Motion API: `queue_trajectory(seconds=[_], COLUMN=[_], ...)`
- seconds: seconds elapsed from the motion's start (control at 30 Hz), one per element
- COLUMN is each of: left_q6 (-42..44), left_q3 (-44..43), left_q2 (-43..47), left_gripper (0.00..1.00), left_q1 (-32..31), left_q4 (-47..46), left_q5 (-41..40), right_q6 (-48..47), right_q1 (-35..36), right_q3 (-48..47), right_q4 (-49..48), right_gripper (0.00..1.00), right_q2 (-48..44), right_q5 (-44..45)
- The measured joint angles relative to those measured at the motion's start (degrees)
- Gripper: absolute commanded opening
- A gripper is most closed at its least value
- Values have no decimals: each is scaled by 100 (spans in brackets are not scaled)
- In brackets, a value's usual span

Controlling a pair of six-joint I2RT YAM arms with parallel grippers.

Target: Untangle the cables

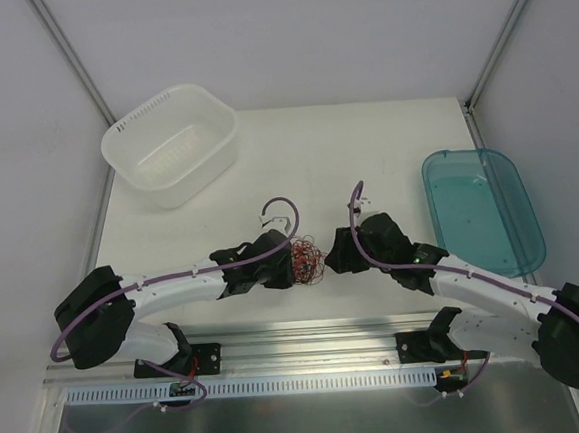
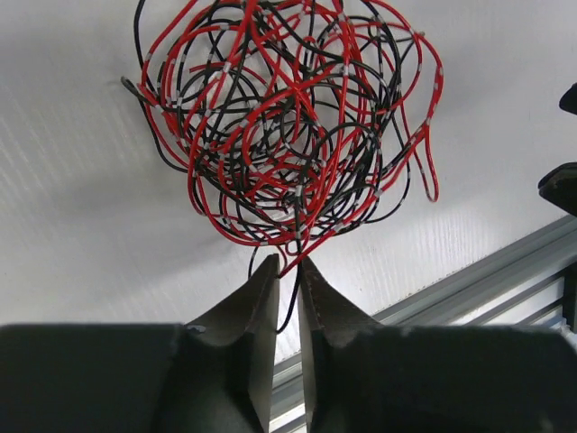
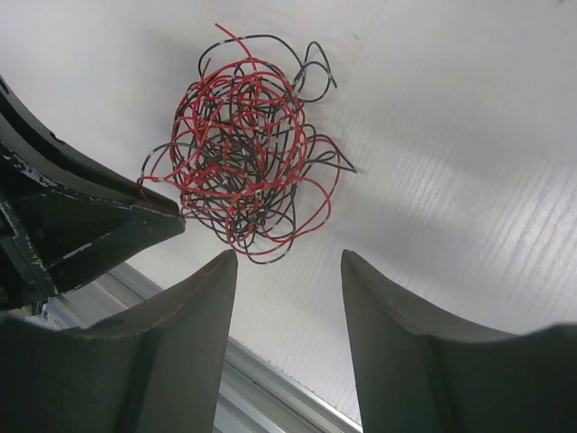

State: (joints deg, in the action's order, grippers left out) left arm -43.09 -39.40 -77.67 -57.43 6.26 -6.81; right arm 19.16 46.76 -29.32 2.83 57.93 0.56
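Cables (image 2: pixel 288 126): red-black tangle at surface's (image 1: pixel 365 160) near edge, middle | left gripper (image 2: pixel 287 264) jaws clenched on bottom strands | right gripper (image 3: pixel 288 271) jaws released | likely light, springy, snag-prone; grip one loose outer loop

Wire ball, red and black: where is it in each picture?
Top view: wire ball at centre, between the two arms.
Left wrist: wire ball upper middle, above the left pincer.
Right wrist: wire ball upper left of centre.
Shared landmark: the metal rail along the table's near edge.
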Motion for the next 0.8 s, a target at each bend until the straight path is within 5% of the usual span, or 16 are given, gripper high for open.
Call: queue_trajectory(seconds=[0.1,0.8], left_q6=[-107,-236], left_q3=[4,13], left_q2=[0,-9], left_gripper=[0,0], left_q1=[0,0], left_q4=[0,0], left_q5=[-81,-70], right_q6=[-81,-472], right_q1=[0,348], right_q3=[-238,-706], right_q4=[0,-323], right_gripper=[53,47], right_q2=[260,1388], right_q5=[7,-297])
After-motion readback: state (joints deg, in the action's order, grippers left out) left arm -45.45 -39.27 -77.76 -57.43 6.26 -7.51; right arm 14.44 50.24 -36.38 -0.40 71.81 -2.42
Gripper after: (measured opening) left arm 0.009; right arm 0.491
